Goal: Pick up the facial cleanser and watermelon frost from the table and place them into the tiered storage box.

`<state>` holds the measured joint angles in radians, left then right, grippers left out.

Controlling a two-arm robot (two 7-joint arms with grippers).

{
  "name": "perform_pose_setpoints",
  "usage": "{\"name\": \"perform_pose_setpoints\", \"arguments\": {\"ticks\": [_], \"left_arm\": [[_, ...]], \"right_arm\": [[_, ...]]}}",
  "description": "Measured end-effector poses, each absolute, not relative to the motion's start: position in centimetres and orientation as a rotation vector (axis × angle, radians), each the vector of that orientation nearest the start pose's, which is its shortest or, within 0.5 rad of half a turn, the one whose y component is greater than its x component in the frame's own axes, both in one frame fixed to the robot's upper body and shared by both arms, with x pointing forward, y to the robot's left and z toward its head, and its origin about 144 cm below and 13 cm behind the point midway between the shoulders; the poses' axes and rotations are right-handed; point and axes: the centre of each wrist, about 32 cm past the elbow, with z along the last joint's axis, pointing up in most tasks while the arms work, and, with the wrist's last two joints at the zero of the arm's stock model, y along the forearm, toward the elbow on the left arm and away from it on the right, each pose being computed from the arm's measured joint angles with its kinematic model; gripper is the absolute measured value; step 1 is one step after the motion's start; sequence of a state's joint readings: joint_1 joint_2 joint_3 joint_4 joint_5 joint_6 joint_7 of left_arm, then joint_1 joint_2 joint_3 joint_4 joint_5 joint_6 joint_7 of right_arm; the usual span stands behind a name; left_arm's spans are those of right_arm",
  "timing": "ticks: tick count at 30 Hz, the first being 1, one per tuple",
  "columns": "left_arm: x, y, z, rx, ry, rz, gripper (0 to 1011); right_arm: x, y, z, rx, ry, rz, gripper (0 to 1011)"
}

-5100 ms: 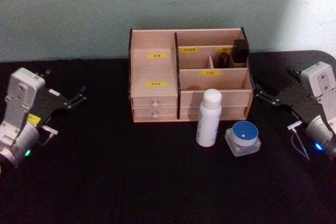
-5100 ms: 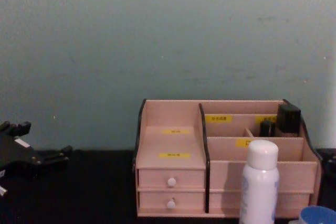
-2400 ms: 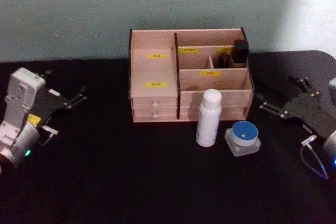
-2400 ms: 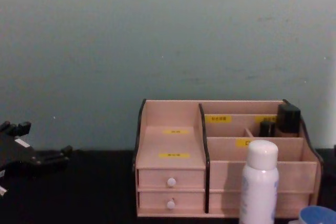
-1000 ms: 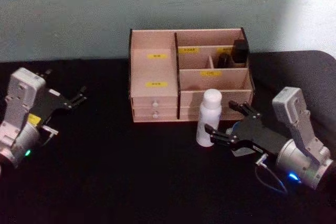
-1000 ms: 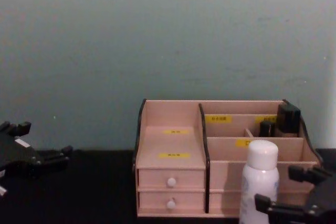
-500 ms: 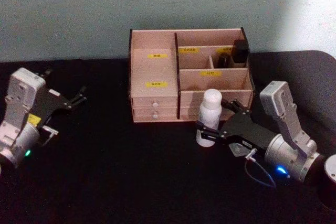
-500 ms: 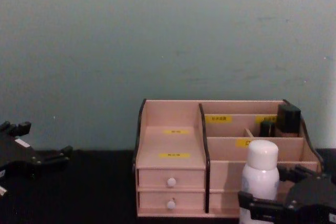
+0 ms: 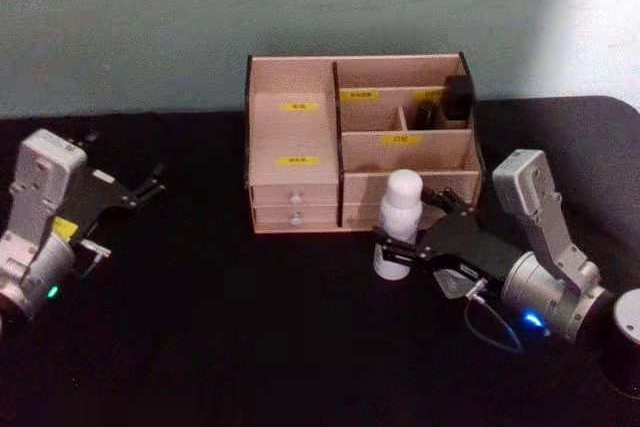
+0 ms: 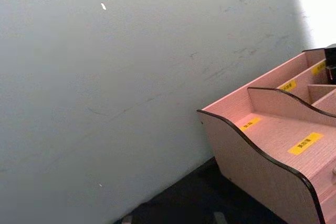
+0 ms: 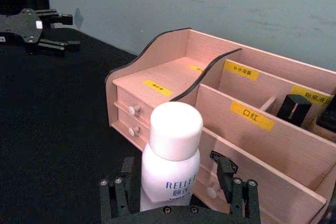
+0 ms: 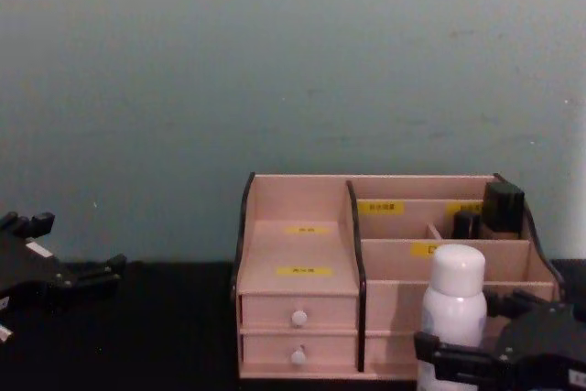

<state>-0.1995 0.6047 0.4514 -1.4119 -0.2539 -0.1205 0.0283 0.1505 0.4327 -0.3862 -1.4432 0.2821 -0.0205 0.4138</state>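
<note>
From the head view, the tiered storage box [image 9: 295, 132] stands at the back of the black desk [image 9: 220, 337], against the wall. A white bottle [image 9: 400, 209] stands upright just in front of its right half. The right gripper [image 9: 403, 215] reaches in from the right, its fingers [image 9: 392, 247] spread to either side of the bottle's lower body. The left gripper [image 9: 158, 179] sits parked well off to the left, its fingers apart and holding nothing. Dark containers [image 9: 458, 97] stand in the box's back right compartments.

The left wrist view takes in the wall and the box's left end [image 10: 252, 166], curved dark edge and yellow labels showing.

In the right wrist view the bottle [image 11: 170, 156] rises between the two fingers [image 11: 227, 174]. I can see a gap on one side, so they straddle it without clamping. The box [image 11: 252, 129] is right behind, and the left gripper [image 11: 73, 31] lies far across the desk.

From the chest view, the bottle [image 12: 455, 304] stands before the box's [image 12: 298, 244] lower right front, with the right gripper [image 12: 462, 329] around its base.
</note>
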Motion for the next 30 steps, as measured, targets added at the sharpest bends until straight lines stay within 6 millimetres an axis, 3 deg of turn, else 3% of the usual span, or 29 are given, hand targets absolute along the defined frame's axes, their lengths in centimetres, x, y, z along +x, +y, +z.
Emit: {"name": "perform_pose_setpoints", "arguments": {"ticks": [10,15,22,30], "left_arm": [[48.86,30.97,113.98,0.305,-0.285,1.248,1001],[48.86,30.97,113.98,0.304,-0.285,1.248,1001],[48.86,30.97,113.98,0.304,-0.285,1.248,1001],[48.86,30.97,113.98,0.305,-0.285,1.248,1001]], "right_arm": [[48.19,-25.85,113.12,-0.213,-0.038,-0.847,978],[48.17,-25.85,113.12,-0.213,-0.039,-0.846,883],[48.15,-25.84,113.11,-0.213,-0.039,-0.846,643],[48.15,-25.85,113.12,-0.213,-0.04,-0.847,604]]}}
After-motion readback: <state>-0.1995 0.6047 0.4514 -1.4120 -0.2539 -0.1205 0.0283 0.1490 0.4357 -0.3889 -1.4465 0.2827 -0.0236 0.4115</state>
